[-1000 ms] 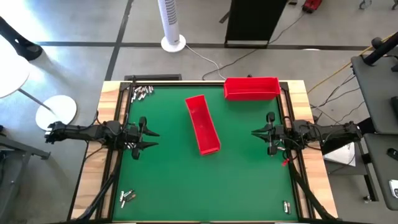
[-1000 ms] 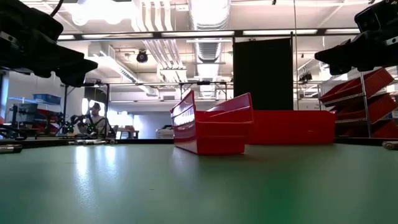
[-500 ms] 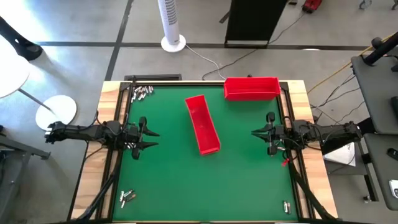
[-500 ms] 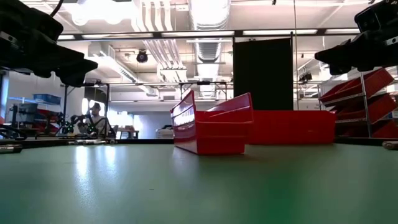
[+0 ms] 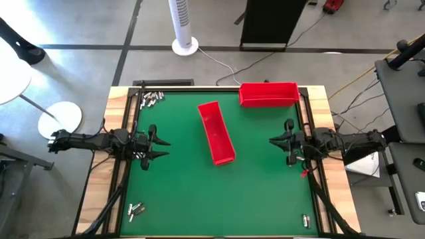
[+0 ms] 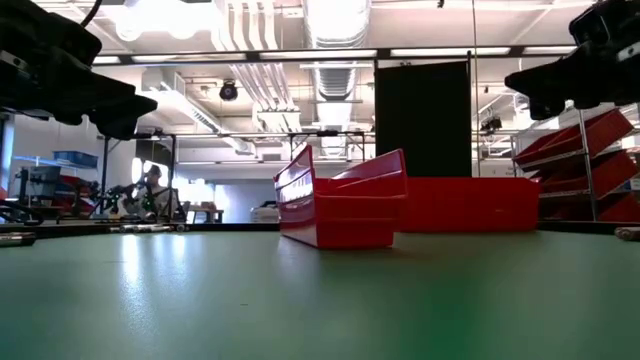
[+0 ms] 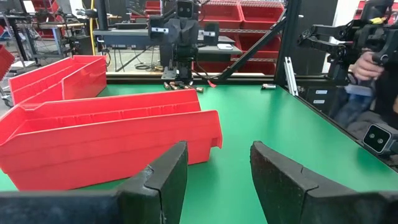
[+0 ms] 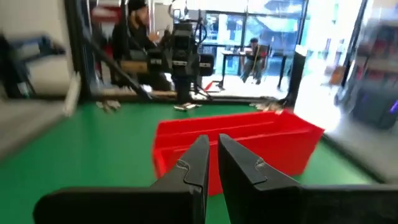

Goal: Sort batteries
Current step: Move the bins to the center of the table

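Small silvery batteries lie in loose groups on the green mat: at the far left corner, the near left corner, the near right corner and beside the left arm. A long red tray lies slantwise mid-table. A second red tray stands at the far right. My left gripper hovers level at the table's left edge, open and empty. My right gripper hovers level at the right edge, shut on nothing.
The near half of the green mat lies bare between the corner groups of batteries. A raised frame runs round the mat. Beyond the far edge stand a white tower fan and a black cabinet. People show in the room behind.
My right gripper has tilted its fingers up a little while staying at the right edge, still shut. Nothing on the table has moved.
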